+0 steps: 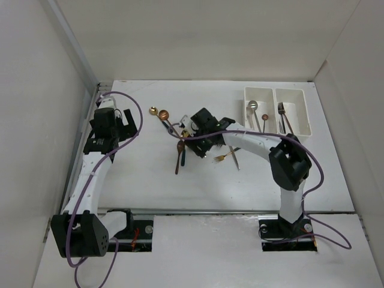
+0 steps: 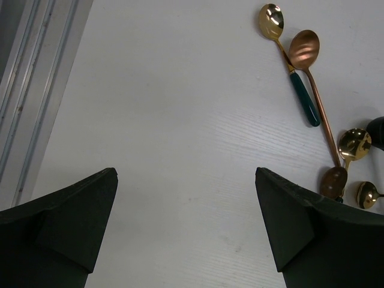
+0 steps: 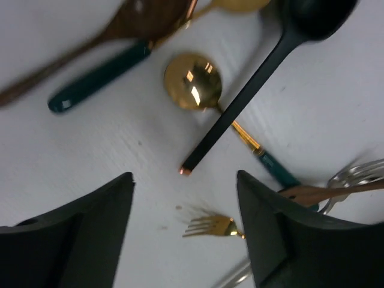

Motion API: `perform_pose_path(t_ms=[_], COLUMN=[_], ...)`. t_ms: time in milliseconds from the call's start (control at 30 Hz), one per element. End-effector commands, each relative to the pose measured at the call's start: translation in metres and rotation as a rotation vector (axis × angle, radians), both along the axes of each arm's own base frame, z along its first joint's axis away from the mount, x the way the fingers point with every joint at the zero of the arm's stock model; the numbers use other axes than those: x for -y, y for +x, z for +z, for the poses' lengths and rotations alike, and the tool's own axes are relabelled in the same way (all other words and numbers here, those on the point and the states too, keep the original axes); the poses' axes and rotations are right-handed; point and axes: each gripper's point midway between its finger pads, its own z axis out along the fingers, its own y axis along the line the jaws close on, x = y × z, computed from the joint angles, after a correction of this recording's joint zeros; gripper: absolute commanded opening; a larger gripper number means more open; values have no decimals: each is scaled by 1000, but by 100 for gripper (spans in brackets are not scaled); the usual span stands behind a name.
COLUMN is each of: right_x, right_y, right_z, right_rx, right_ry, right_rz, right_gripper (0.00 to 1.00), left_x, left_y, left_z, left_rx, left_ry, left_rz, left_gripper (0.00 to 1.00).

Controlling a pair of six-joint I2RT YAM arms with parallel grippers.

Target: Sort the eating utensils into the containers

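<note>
Right gripper (image 3: 184, 180): jaws stand wide apart and hold nothing. It hangs low over the loose pile of utensils near the middle of the table (image 1: 150, 180).

In the right wrist view, the copper-tipped end of a black-handled utensil (image 3: 240, 105) lies at the mouth of the gap between the fingers (image 3: 84, 234). The utensil runs away from the gripper at a slant and crosses over the neck of a gold spoon (image 3: 193, 81), whose green handle trails toward the finger on the right of that view. A gold fork (image 3: 213, 227) lies on the table deeper in the gap, tines toward the middle and close to that same finger. Neither finger touches any utensil.

Left gripper (image 2: 185, 174): jaws also wide and holding nothing, over bare table. A green-handled gold spoon (image 2: 273, 18) and a copper spoon (image 2: 304, 48) lie beyond it, off to one side.

Containers (image 1: 276, 91): they sit at the far right of the table, well apart from both grippers. The bin nearer the pile holds a silver spoon (image 1: 252, 107) and a small copper spoon (image 1: 264, 119). The outer bin holds forks (image 1: 282, 114).
</note>
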Motion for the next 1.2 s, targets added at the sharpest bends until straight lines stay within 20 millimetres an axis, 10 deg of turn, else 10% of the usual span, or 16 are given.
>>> perform_pose_path(t_ms=[0,200,633,900,967,1167], right_x=[-39,-23,-31,-30,-32,-30], right_y=[55,101,92,107,110,122], right_z=[66,43,-14,-34,-22,70], right_rx=[144,34,-17,-5,13,164], right_ry=[278,351,266,214,239,376], right_rz=[-220,-513,-476,-532,-530,-545], right_gripper=[69,47,48,26,0,0], left_x=[1,-1,-1,-1,-3,-1], left_y=[0,-3,-3,-5,-5,-5], left_z=[17,21,21,17,17,17], left_rx=[71,89,89,79,79,79], left_ry=[-12,-7,-7,1,6,1], left_rz=[0,8,8,3,11,3], left_gripper=[99,99,99,99,99,99])
